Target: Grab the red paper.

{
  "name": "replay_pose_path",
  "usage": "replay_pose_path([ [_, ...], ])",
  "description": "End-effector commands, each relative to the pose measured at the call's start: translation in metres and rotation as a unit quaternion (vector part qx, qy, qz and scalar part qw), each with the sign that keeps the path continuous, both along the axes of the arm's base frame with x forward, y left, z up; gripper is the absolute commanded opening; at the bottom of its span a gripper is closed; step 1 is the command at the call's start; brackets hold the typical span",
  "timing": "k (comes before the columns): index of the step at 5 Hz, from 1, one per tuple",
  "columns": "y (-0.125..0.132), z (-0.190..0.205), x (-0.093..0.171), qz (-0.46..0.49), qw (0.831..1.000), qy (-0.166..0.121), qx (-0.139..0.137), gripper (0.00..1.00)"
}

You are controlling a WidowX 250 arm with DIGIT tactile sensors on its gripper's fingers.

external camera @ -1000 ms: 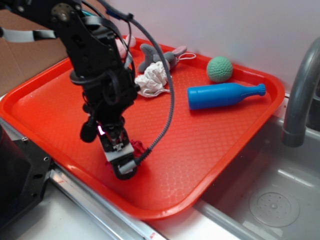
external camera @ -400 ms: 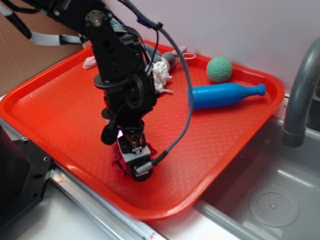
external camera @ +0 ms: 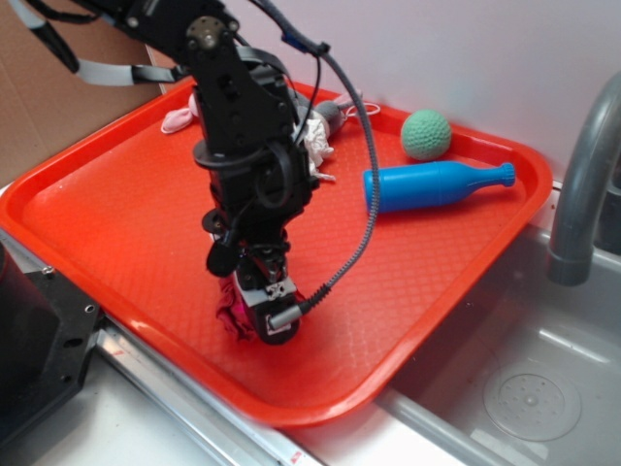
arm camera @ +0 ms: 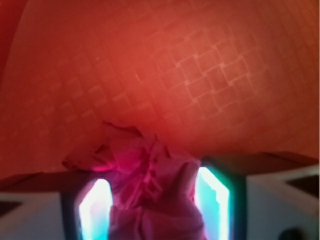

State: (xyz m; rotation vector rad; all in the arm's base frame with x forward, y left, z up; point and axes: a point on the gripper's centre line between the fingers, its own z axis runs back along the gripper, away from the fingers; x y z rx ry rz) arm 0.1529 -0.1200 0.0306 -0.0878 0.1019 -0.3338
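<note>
Wrist view: red paper [arm camera: 150, 190] sitting right between the two fingers [arm camera: 215, 192], crumpled magenta wad filling the gap, both lit pads close against its sides. Exterior view: gripper [external camera: 254, 313] down low over the near edge of the tray [external camera: 87, 218], pointing at the floor of it, red paper [external camera: 233, 309] showing as a dark pink lump at the tip, poking out on the camera-left side of the claw. Claw pinching the red paper, or very nearly; contact on both sides looks made in the wrist view, firmness of the hold not possible to judge. Whether the wad is off the tray floor or resting on it: cannot tell.

Step in hand, by judgement: the grasp itself, closing on the paper. Approach looks done, lift not yet done.

Next move probably calls for a firm squeeze, then a straight rise to clear the tray. Soft crumpled paper, so likely to compress and maybe slip out if held only by a fold.

Well beyond the claw, far side of tray: white paper wad [external camera: 315, 146], blue bottle [external camera: 437, 184], green ball [external camera: 426, 134]. None in the way.
</note>
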Motion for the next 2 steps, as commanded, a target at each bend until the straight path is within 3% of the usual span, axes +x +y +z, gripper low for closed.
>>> replay_pose_path([
  [1,0.059,0.086,0.000,0.170,0.982,0.006,0.086,0.00],
  [2,0.107,0.136,-0.009,0.290,0.952,-0.023,0.090,0.00],
])
